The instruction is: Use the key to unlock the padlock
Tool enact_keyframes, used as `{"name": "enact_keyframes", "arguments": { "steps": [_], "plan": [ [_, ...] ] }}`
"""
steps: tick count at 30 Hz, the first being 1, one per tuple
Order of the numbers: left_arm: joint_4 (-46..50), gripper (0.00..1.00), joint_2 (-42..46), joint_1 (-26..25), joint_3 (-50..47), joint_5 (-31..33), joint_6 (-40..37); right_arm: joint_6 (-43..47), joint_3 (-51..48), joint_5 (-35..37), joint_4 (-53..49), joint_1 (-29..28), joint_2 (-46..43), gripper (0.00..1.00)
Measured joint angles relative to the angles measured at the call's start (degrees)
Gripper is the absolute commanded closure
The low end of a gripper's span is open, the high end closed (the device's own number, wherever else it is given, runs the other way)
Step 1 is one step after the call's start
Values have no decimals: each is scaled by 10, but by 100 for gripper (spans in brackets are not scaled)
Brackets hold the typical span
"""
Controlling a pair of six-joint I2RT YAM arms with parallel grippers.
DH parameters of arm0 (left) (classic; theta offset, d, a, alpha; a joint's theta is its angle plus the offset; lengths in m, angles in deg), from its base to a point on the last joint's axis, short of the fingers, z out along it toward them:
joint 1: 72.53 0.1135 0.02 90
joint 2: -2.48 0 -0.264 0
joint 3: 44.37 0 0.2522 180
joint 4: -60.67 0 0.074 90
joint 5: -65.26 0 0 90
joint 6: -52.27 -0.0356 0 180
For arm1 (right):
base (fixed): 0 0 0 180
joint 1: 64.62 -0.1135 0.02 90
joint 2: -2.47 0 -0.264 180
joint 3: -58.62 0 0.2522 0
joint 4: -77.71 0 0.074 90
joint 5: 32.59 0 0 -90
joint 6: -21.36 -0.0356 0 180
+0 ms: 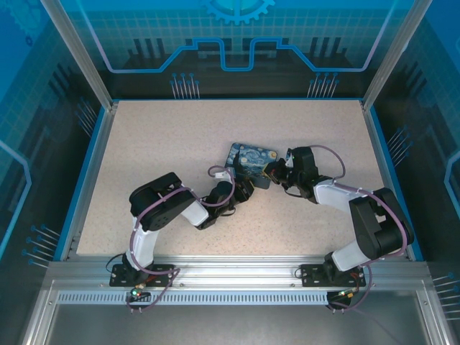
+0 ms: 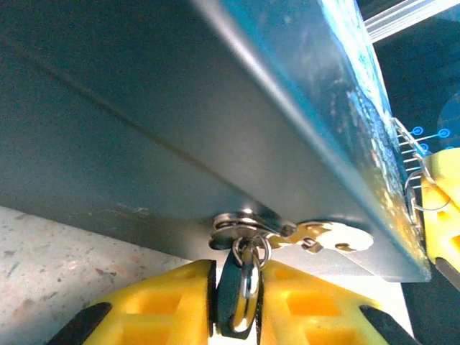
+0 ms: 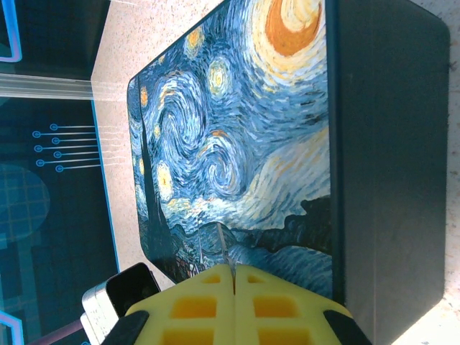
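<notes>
1. At the 6 o'clock edge of the box (image 1: 251,162), seen from overhead, my left pincer (image 2: 237,277) is closing on the dark head of the key (image 2: 236,305), with a yellow pad near each flat side.
2. In my left wrist view the key points toward 12 o'clock, up to the small silvery padlock (image 2: 243,224) sitting against the edge of the box's dark side wall. I cannot tell whether the blade is fully seated.
3. My right pincer (image 3: 233,277) is clenched at the box's 4 o'clock corner, its fingers over the painted lid. A thin pale sliver shows at the seam between the pads, and I cannot tell what it is.
4. What could go wrong: if I twist before the blade is home, the head may slip between my pads or the thin shank may bend.
5. The padlock looks free to swing, so it may turn with the key instead of letting the lock turn inside.
6. A hard twist could also drag the box across the tabletop (image 1: 180,136) if my right side is not steadying it.
7. Around it, the key ring (image 2: 253,264) dangles beside the shank and could snag a pad.
8. The hasp plate (image 2: 338,237) lies at 3 o'clock of the padlock. Farther toward 3 o'clock is my right pincer's yellow finger, near enough to crowd a wrist roll.
9. The side wall sits close above my fingers and limits how far I can tilt.
</notes>
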Motion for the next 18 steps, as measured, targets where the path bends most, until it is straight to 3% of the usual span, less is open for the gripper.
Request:
{"name": "enact_keyframes", "arguments": {
  "steps": [10,18],
  "plan": [
    [64,100,19,0,21,0,-21,0,0,-12,-1,1,0,100],
    [245,100,82,15,53,-68,-32,10,0,-43,-32,7,-65,100]
  ]
}}
